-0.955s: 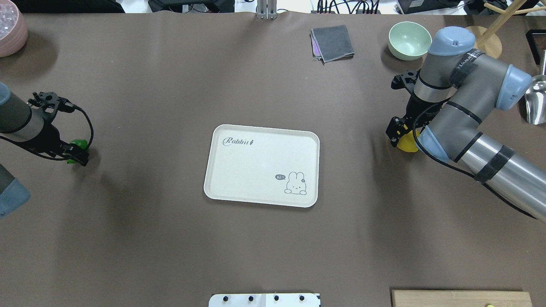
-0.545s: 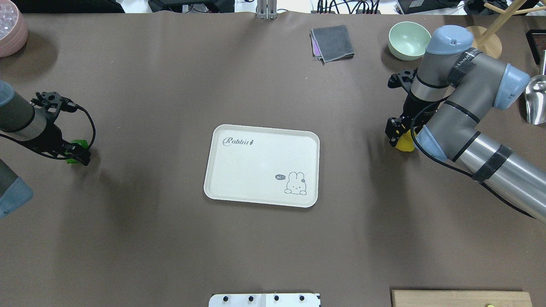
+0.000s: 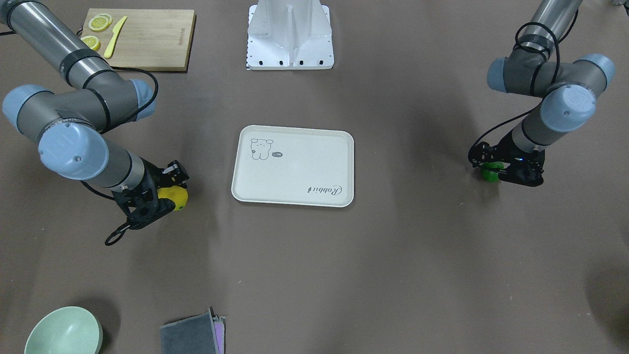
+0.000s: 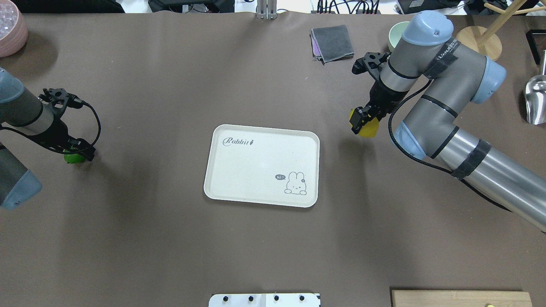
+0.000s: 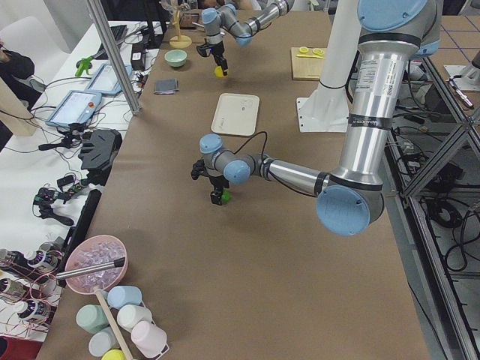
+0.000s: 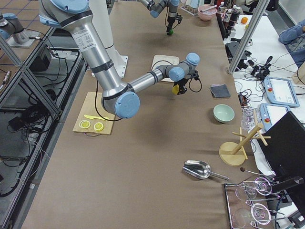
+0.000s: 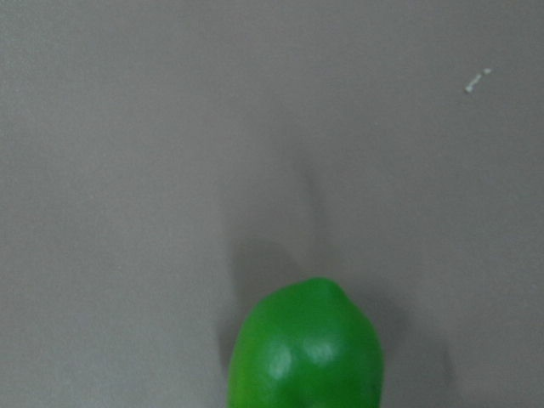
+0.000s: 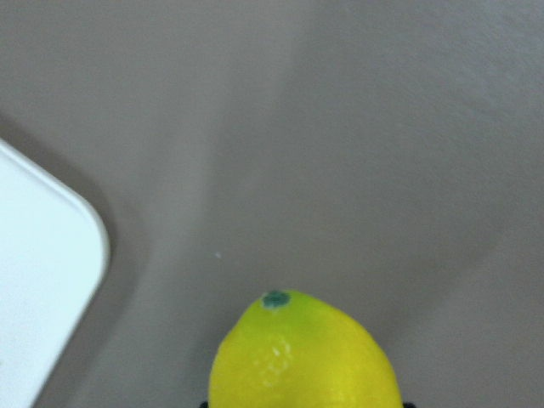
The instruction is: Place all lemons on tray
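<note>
The cream tray with the "Rabbit" script lies at the table's middle and also shows in the front view. My right gripper is shut on the yellow lemon and holds it above the table just right of the tray's far right corner; the right wrist view shows the lemon and the tray's corner. My left gripper is open around the green lemon at the far left, low over the table; it also shows in the left wrist view.
A grey cloth and a pale green bowl lie at the far right side. A wooden cutting board with lemon slices and a yellow knife sits near the robot's base. A metal scoop lies at the right edge.
My right gripper has risen and moved left toward the tray with the yellow lemon in it. My left gripper has shifted slightly, still open around the green lemon.
</note>
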`<action>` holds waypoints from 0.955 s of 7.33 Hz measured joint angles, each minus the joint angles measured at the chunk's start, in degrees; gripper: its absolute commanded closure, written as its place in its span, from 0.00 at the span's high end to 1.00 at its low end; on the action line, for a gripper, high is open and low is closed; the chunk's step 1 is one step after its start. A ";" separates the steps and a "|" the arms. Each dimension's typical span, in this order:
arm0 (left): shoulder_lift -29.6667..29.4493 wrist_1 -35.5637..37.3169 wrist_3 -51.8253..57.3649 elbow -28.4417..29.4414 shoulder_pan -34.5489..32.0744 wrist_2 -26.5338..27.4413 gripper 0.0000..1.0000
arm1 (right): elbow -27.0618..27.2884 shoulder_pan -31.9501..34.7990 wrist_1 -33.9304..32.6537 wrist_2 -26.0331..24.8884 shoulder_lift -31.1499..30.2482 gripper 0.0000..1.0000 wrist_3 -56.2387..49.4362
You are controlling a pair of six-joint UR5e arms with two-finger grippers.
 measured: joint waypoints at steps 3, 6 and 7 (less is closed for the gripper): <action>0.72 0.28 -0.37 -1.48 -2.17 -2.93 0.00 | 1.83 -4.49 1.76 0.23 2.93 0.17 -0.52; 0.54 2.94 -0.50 -4.34 -9.06 -12.94 0.00 | 1.49 -10.28 1.94 -2.67 5.54 0.24 -0.55; -0.14 5.27 -0.97 -6.72 -9.74 -14.64 0.00 | 1.32 -11.61 2.10 -3.82 5.77 0.46 -0.55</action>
